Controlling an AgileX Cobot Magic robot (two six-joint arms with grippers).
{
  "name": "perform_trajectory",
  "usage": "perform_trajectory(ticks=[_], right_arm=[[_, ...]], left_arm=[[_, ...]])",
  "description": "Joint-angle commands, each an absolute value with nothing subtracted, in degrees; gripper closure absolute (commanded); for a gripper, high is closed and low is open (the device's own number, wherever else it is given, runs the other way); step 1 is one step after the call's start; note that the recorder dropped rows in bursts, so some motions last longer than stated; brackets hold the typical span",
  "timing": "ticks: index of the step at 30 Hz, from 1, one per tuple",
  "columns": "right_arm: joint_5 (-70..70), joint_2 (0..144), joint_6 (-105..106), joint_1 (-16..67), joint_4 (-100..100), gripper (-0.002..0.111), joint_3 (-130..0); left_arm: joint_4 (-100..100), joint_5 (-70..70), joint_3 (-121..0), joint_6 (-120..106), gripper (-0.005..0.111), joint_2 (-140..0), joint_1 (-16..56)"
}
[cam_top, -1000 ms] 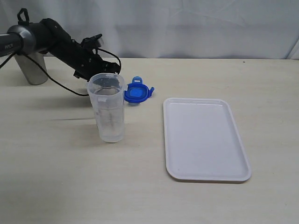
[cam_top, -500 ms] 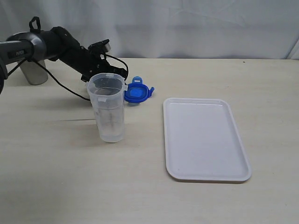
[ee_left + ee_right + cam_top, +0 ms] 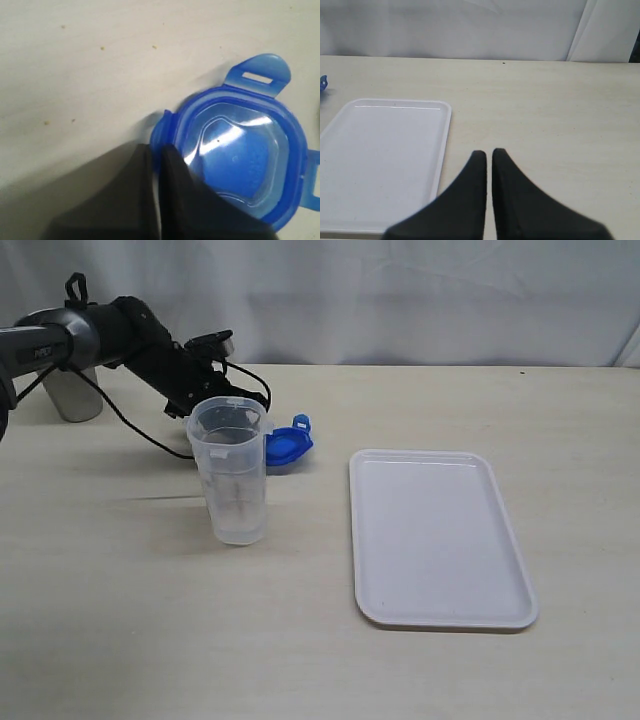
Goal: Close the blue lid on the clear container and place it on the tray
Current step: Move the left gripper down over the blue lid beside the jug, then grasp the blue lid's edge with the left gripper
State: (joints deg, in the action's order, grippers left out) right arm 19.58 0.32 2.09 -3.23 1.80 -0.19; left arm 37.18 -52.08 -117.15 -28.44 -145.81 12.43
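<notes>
Two left fingers (image 3: 125, 200) pinch the blue lid (image 3: 245, 150); clear container (image 3: 232, 480) stands beside.

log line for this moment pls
left gripper: shut on blue lid edge | right gripper: shut, empty | clear container: upright, lidless, beside tray | tray: empty

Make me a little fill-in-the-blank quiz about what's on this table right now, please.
1. The lid pinched at its edge by the left hand is ___ in colour.
2. The clear container stands ___, with its mouth uncovered.
3. Nothing rests on the tray, which is ___ in colour.
Missing words: blue; upright; white.
</notes>
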Motion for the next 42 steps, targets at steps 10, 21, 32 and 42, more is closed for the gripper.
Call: perform_trajectory(ticks=[10,21,32,42], right_arm=[[19.6,0.0,2.1,-3.2,1.8,0.104,0.0],[19.6,0.0,2.1,-3.2,1.8,0.104,0.0],[19.6,0.0,2.1,-3.2,1.8,0.104,0.0],[19.6,0.0,2.1,-3.2,1.8,0.104,0.0]], left_arm=[[31.6,-52.4,-117.4,-28.3,0.107,-143.8,11.6],[25.8,-55.5,-117.4,-25.5,0.107,-139.9,8.4],[18.7,-57.9,-117.4,-20.5,0.107,-136.1,7.0],[17.0,-60.3,-117.4,-19.2,0.107,-129.6,6.7]])
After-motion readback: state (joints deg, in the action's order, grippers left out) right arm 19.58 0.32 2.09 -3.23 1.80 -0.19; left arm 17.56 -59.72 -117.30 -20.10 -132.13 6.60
